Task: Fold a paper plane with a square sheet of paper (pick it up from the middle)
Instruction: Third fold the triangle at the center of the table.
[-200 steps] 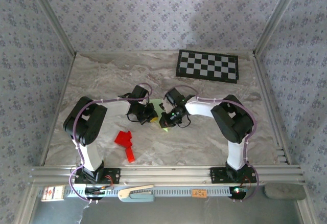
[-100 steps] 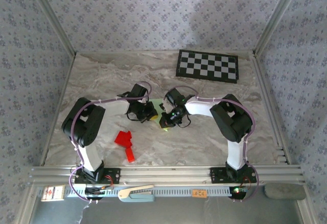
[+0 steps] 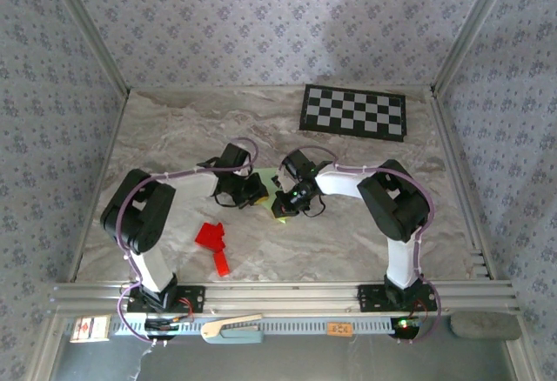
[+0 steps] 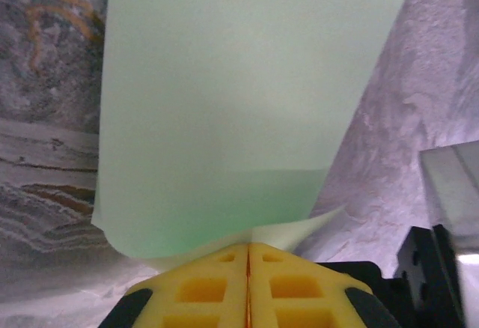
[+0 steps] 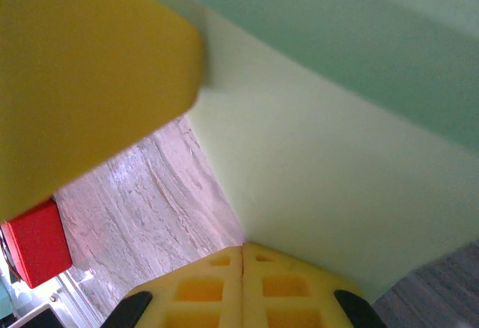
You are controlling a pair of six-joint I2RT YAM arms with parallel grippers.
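Both grippers are shut on the paper. The left gripper (image 4: 248, 249) is seen with its yellow fingers (image 4: 202, 290) pressed together and a curled edge of the square sheet of paper (image 4: 224, 96) nipped at their tips. The right gripper (image 5: 242, 249) is likewise closed, with the sheet rising from its seam. The sheet is kept near the middle of the table (image 3: 174, 137), between the two wrists, which are drawn in close together. Whether it is lifted clear or partly resting cannot be told. It is bent over on itself, and a darker band shows where one layer lies behind another. A fold is therefore judged to be under way, one edge being held fast while the other is brought across. So thin a sheet is kept from drooping by two close pinches.

A red block-like shape (image 3: 213, 243) lies at the near left, well apart, and a checkerboard (image 3: 354, 112) is laid at the far right. Neither stands in the way. The work is crowded by the grippers themselves, one left finger (image 5: 82, 81) being seen blurred just beside the right wrist.
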